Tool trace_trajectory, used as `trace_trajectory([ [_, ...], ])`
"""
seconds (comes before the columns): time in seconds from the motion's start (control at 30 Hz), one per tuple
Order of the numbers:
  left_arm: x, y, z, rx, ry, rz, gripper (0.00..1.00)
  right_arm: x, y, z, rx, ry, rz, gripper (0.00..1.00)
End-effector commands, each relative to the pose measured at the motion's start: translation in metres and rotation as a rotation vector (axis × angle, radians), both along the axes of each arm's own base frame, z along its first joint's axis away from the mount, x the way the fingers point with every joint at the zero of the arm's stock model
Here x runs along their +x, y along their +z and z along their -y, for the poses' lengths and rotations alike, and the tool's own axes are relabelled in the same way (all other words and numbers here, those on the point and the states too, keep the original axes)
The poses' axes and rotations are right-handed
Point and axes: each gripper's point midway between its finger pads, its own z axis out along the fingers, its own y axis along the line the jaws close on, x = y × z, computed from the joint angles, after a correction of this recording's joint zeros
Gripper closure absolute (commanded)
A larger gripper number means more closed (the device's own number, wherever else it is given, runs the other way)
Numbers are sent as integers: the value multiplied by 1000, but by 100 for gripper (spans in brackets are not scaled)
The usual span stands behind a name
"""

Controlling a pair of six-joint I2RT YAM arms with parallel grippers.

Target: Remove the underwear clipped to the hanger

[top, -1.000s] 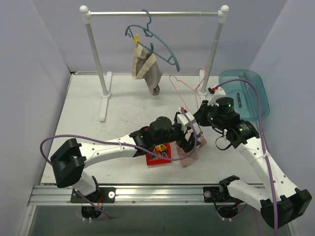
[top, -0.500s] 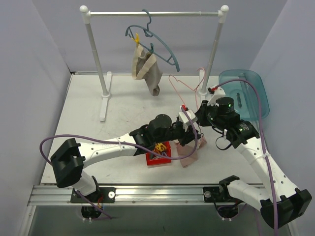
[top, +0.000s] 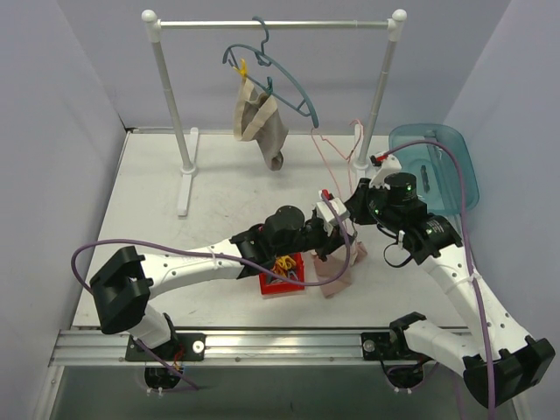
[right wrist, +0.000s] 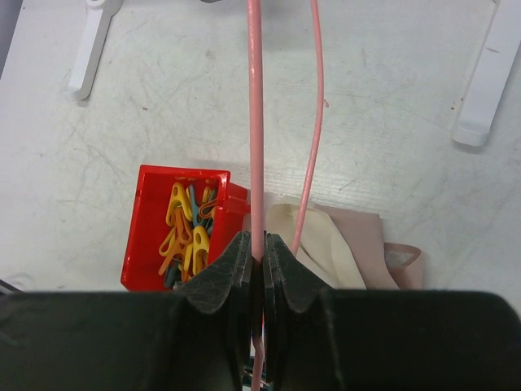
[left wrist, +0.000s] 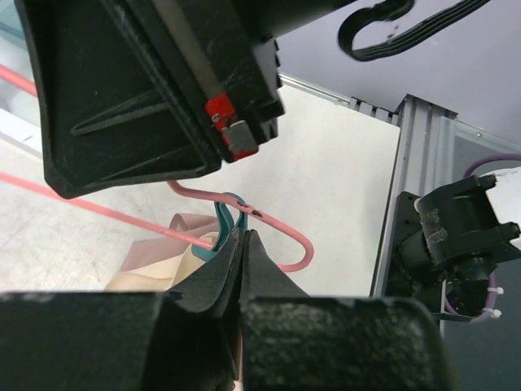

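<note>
The pink wire hanger (right wrist: 255,122) is held over the table, and my right gripper (right wrist: 255,244) is shut on its wire. The underwear (right wrist: 350,244), pink and cream, hangs from it and rests crumpled on the table (top: 337,271). A teal clip (left wrist: 220,220) fastens it to the hanger (left wrist: 297,240). My left gripper (left wrist: 242,234) is shut on that clip, fingertips pressed together at its end. In the top view the left gripper (top: 335,229) and the right gripper (top: 355,210) meet close together above the underwear, and the hanger (top: 325,153) rises behind them.
A red bin (top: 282,278) of coloured clips sits just left of the underwear (right wrist: 175,224). A white rack (top: 271,24) at the back carries a teal hanger with a beige garment (top: 260,122). A blue tray (top: 435,162) lies at the right.
My left gripper has gone from open to shut on the teal clip. The hanger has swung its far left corner to the right and stands more upright. The right gripper keeps its hold.
</note>
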Motion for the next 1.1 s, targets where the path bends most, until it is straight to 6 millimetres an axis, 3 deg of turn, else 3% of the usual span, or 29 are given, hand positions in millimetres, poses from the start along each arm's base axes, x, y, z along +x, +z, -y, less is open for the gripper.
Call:
trace_trajectory([
  [0.0,7,14,-1,-40,36,48,97,4,35,-6,50,13,99,100],
  [0.03,8,16,-1,-48,41,52,97,5,35,-6,49,10,98,100],
  [0.07,8,19,-2,-55,43,54,85,5,36,-6,50,10,101,100],
  [0.1,8,21,-2,-59,43,52,68,4,36,-5,50,10,102,100],
  [0.13,8,21,-3,-62,43,53,45,4,37,-6,51,11,102,100],
  [0.17,8,22,-4,-65,46,54,33,4,36,-6,51,11,101,100],
  [0.27,10,24,-5,-80,62,57,18,4,35,-7,51,15,97,100],
  [0.43,16,39,-16,-142,127,67,15,3,35,-5,51,11,99,100],
  [0.63,39,39,-36,-155,298,39,10,3,36,-6,53,14,103,100],
  [0.9,39,31,-24,-132,254,53,10,2,38,-8,58,26,103,100],
  [1.07,24,37,-8,-170,143,60,12,3,36,-7,55,25,99,100],
])
